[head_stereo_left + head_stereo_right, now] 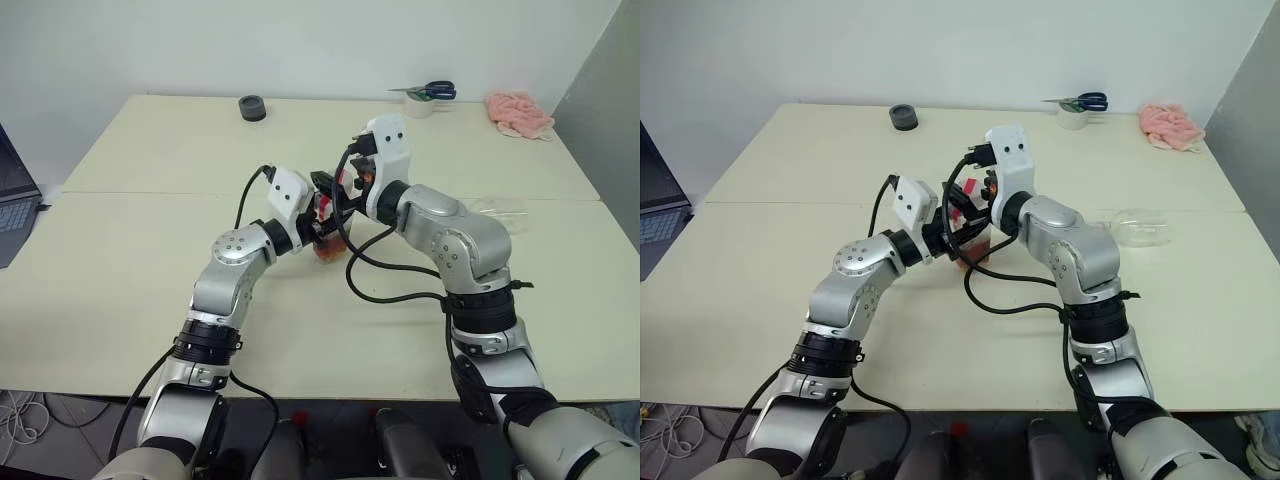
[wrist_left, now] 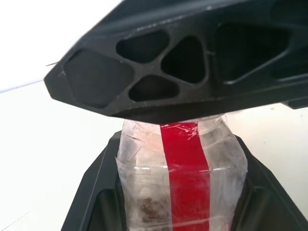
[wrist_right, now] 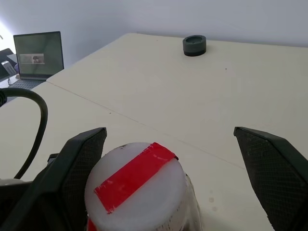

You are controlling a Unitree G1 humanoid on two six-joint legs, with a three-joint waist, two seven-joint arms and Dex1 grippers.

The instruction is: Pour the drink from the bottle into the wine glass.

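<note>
A: What are the fingers doing?

B: The left gripper (image 2: 180, 192) is clenched on the small clear plastic bottle (image 2: 180, 168) with its red-and-white label strip, holding it upright over the cream table (image 1: 150, 260). The right gripper (image 3: 175, 154) has its black fingers (image 3: 274, 168) spread wide, one on each side of the bottle's white top (image 3: 139, 192) with the red tape across it, not gripping.

A: So which step?

B: Opening, I'd judge; the top looks still on. Next, the right fingers need to close on it and twist.

A: And the glass?

B: The clear stemmed wine glass (image 1: 1138, 228) lies on its side by the right arm, well apart, and needs standing up.
</note>
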